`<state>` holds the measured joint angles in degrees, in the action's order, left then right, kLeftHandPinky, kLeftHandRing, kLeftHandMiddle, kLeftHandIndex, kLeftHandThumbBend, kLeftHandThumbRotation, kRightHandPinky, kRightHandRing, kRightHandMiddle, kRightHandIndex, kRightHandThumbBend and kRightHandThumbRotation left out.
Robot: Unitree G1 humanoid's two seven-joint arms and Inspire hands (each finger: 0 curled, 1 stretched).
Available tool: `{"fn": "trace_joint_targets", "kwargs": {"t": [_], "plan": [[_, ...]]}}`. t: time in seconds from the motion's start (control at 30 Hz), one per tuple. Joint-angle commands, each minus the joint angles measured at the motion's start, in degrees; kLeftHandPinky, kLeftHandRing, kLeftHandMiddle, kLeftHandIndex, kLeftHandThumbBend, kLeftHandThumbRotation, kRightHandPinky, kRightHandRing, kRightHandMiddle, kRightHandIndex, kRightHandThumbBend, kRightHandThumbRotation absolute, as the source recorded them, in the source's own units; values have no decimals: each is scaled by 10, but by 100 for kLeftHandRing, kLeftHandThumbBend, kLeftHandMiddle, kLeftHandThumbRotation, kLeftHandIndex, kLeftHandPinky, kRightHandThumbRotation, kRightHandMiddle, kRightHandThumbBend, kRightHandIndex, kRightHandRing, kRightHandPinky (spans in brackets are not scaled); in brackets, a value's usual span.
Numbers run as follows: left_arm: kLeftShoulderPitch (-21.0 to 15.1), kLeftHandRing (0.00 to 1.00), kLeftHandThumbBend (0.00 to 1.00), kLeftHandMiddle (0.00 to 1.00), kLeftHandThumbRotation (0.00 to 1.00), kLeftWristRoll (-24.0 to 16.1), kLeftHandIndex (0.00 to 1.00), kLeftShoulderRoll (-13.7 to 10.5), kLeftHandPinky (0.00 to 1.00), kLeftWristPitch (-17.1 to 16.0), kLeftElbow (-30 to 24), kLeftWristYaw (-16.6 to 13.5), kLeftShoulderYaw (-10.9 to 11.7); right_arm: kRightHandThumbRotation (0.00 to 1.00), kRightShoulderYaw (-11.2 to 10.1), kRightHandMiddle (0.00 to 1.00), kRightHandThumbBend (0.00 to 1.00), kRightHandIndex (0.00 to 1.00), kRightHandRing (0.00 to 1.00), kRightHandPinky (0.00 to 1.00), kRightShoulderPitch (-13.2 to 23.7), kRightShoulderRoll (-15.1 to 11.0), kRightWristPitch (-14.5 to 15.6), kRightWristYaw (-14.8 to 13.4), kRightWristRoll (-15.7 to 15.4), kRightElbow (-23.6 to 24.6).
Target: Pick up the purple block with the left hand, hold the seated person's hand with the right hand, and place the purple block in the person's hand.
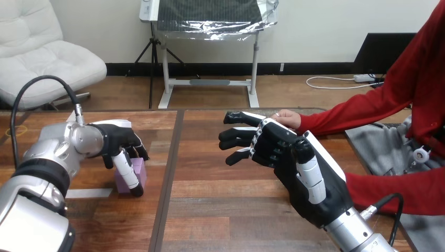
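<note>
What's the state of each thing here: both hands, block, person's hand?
left hand: thumb and fingers closing round purple block
purple block: not yet gripped, seemingly resting on the table
right hand: raised, fingers open, holding nothing
person's hand: behind the right hand, not held; contact unclear

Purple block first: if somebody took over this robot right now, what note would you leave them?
Left hand: thumb and fingers closing round the purple block, which sits on the table, not yet lifted.
Right hand: open, fingers straight, in front of the person's hand; no grip on it.
Done: left hand placed round the block.
Left: grasp and lift it, hold the person's hand, place the block in it.
</note>
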<state>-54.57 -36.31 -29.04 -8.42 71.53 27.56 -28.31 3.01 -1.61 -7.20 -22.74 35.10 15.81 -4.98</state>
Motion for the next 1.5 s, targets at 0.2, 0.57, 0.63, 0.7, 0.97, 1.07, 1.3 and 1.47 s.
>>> {"fn": "trace_joint_targets", "kwargs": {"t": [0.2, 0.57, 0.63, 0.7, 0.97, 1.07, 1.3, 1.47], "plan": [[-18, 63, 76, 68, 0, 3, 67, -7, 60, -21, -12, -31, 6, 100, -11, 74, 81, 80, 73, 62, 28, -4, -20, -7, 0, 5], [-13, 59, 73, 65, 0, -7, 63, -4, 57, -23, -12, -49, -3, 100, -12, 74, 78, 80, 72, 63, 23, -7, -22, -14, -4, 12], [-12, 60, 73, 66, 0, -9, 64, -3, 57, -21, -11, -51, -4, 100, -12, 74, 78, 80, 72, 63, 23, -7, -22, -15, -4, 13], [-11, 61, 75, 67, 0, -10, 64, -2, 58, -22, -11, -52, -5, 100, -12, 74, 78, 80, 72, 63, 23, -8, -21, -14, -3, 14], [-12, 65, 82, 69, 0, -18, 66, -2, 60, -21, -10, -50, -12, 100, -14, 74, 77, 80, 72, 63, 25, -9, -20, -11, 1, 14], [-13, 68, 86, 72, 0, -25, 67, -1, 62, -16, -10, -46, -15, 100, -15, 74, 76, 80, 72, 63, 26, -8, -22, -10, 2, 12], [-14, 75, 89, 79, 0, -31, 71, 1, 66, -4, -8, -42, -15, 100, -17, 74, 76, 79, 72, 63, 26, -7, -20, -11, 2, 12], [-16, 77, 90, 81, 0, -30, 74, 3, 66, 5, -8, -37, -16, 100, -18, 74, 76, 79, 72, 62, 27, -6, -19, -12, 3, 13]]}}
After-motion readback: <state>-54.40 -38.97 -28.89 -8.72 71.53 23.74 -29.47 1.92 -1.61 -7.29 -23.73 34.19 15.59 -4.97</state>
